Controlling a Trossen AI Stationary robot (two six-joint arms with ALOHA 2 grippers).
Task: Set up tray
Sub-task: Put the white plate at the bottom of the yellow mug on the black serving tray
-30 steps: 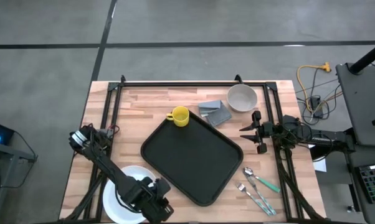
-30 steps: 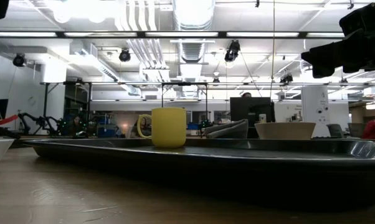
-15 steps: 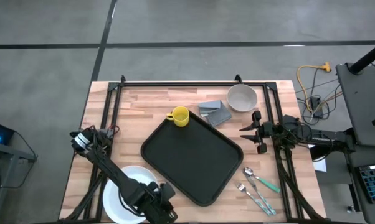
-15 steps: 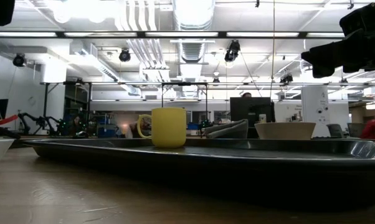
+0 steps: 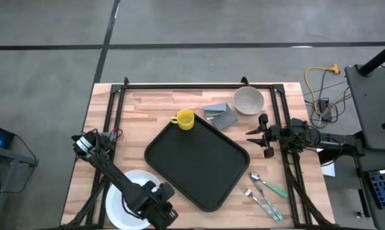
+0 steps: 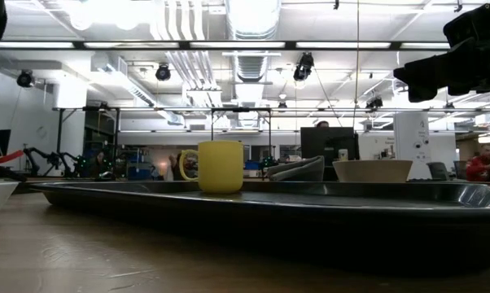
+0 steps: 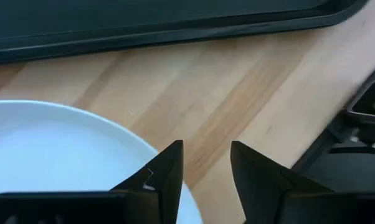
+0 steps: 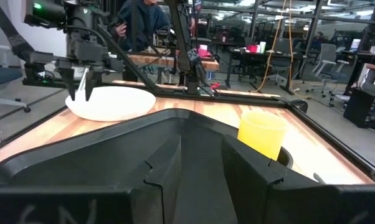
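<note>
While the left gripper hangs with its fingers slightly parted over the white plate's rim, gripping nothing, the tray lies just beyond, its long axis running diagonally across the table. The right gripper waits part-open and empty beside the tray's far corner.

The left gripper hangs low at the counter's near-left corner, fingers parted. The right gripper waits at the right edge, fingers parted.
</note>
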